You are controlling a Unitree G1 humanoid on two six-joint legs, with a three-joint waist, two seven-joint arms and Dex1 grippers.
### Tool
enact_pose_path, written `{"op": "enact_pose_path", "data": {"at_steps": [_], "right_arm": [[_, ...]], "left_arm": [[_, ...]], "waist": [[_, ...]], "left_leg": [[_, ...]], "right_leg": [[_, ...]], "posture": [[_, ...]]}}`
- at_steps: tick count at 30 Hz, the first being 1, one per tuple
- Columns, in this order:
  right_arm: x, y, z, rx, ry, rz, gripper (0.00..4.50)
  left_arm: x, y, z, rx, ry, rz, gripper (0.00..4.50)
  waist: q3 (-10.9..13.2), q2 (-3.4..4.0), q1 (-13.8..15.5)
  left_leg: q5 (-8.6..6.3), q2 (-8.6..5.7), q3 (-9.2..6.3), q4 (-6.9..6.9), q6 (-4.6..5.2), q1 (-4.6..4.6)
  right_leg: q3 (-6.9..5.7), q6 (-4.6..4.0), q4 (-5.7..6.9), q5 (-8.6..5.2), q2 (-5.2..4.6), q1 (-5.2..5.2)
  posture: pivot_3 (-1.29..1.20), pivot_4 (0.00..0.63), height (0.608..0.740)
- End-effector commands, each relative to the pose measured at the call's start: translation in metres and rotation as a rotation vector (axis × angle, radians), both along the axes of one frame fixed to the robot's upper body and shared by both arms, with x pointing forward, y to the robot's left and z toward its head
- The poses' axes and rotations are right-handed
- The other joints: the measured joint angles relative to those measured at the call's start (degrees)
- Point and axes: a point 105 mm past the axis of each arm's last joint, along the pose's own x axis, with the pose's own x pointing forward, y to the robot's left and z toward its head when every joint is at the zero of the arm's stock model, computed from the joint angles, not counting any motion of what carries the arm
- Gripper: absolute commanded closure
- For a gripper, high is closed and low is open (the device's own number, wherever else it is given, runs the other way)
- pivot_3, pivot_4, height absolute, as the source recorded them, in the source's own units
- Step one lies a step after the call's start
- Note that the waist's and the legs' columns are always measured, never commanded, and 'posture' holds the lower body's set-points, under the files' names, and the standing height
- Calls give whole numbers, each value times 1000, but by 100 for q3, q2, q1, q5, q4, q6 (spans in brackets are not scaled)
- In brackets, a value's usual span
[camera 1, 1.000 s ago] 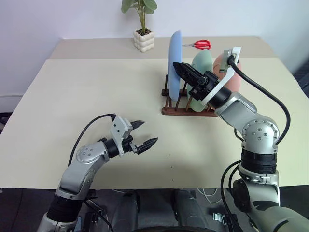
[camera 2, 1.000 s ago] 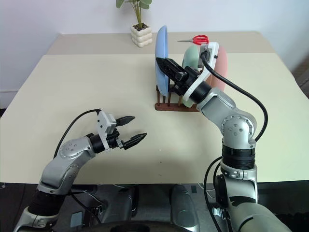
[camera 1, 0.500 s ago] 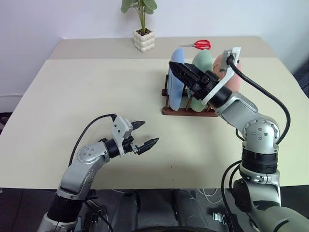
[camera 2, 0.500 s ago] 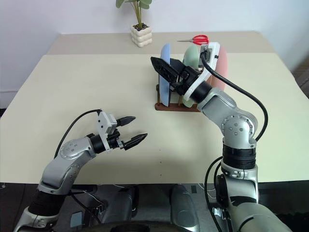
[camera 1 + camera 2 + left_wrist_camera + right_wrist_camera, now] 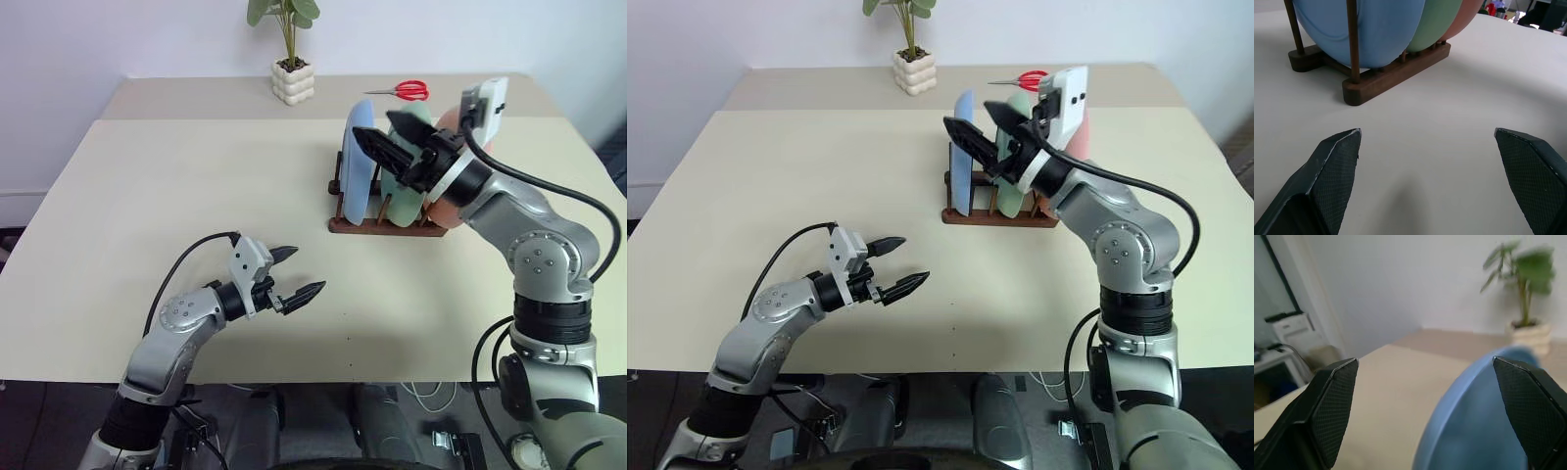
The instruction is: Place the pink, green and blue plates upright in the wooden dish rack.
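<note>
The wooden dish rack point(image 5: 382, 226) stands on the table, right of centre. The blue plate point(image 5: 358, 168) is upright in its left slot. The green plate point(image 5: 404, 201) is beside it and the pink plate point(image 5: 443, 210) is at the right end, both partly hidden by my right arm. My right gripper point(image 5: 375, 128) hovers open just above the blue plate's top edge point(image 5: 1484, 431), holding nothing. My left gripper point(image 5: 304, 270) is open and empty low over the table, in front of the rack point(image 5: 1396, 73) and pointing toward it.
A potted plant point(image 5: 292, 70) in a white pot and red scissors point(image 5: 409, 91) lie at the back of the table behind the rack. Bare tabletop point(image 5: 196, 176) stretches to the left and front of the rack.
The blue plate sank from a raised position into the rack. My right gripper opened, let go of it, rolled, and lifted up and to the right. The left arm stayed still.
</note>
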Motion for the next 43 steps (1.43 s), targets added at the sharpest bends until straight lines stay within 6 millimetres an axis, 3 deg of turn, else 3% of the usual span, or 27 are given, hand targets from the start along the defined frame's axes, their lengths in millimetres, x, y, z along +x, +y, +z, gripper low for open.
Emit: {"op": "enact_pose_path", "data": {"at_steps": [1, 3, 7, 9, 12, 15, 18, 22, 31, 43], "right_arm": [[-23, -40, 49, -56, -294, -121, 49], [-25, -54, 53, -74, -335, -177, 49], [-36, -146, 32, -136, -268, -420, 49], [-41, -160, 23, -131, -241, -435, 49], [-52, -174, -32, -177, -85, -398, 49], [-53, -182, -56, -183, 1, -403, 49], [-47, -190, -97, -201, 100, -457, 49], [-37, -180, -131, -228, 149, -450, 49], [-14, -175, -141, -195, 143, -435, 49], [-5, -173, -144, -195, 148, -418, 49]], "left_arm": [[-2, -4, 9, -10, -42, -25, 0], [-2, -4, 9, -10, -41, -26, 0], [1, -7, 6, -11, -34, -44, 0], [3, -8, 6, -11, -35, -48, 0], [8, -11, 5, -4, -46, -49, 0], [13, -14, 5, 0, -56, -41, 0], [19, -7, 4, 8, -75, 1, 0], [24, 11, 2, 33, -92, 73, 0], [25, 36, -1, 59, -113, 190, 0], [31, 39, -1, 56, -117, 231, 0]], "waist": [[1, -2, 25], [2, -4, 25], [-2, -21, 132], [-1, -16, 138], [-4, -19, 131], [-4, -6, 91], [-9, -16, 53], [-8, -15, -1], [-4, -12, -12], [-5, -12, -7]], "left_leg": [[0, 0, 0, 0, 0, -2], [0, -1, 1, 0, 0, -2], [-1, 0, 0, -2, 1, -1], [-1, -2, 9, 5, 2, -1], [-1, 0, 20, 3, 2, 9], [-2, 2, 25, 5, 3, 12], [-2, 2, 29, 9, 3, 16], [-2, 2, 27, 5, 3, 15], [-2, 2, 26, 3, 3, 15], [-2, 0, 25, 5, 3, 15]], "right_leg": [[0, 0, -2, 0, -1, 0], [0, -1, -6, -1, -2, 1], [-2, -1, -9, -2, -1, 6], [4, -4, -11, -2, -5, 7], [15, -5, -6, -2, -2, 7], [21, -4, -6, -2, 1, 10], [24, -5, -5, -1, 2, 11], [23, -4, -5, -1, 2, 11], [22, -3, -4, -1, 1, 10], [22, 1, -3, 1, -1, 13]], "posture": [[0, 150, 730], [0, 150, 730], [0, 150, 730], [0, 150, 730], [0, 150, 730], [0, 150, 730], [0, 150, 730], [0, 150, 730], [0, 150, 730], [0, 150, 730]]}}
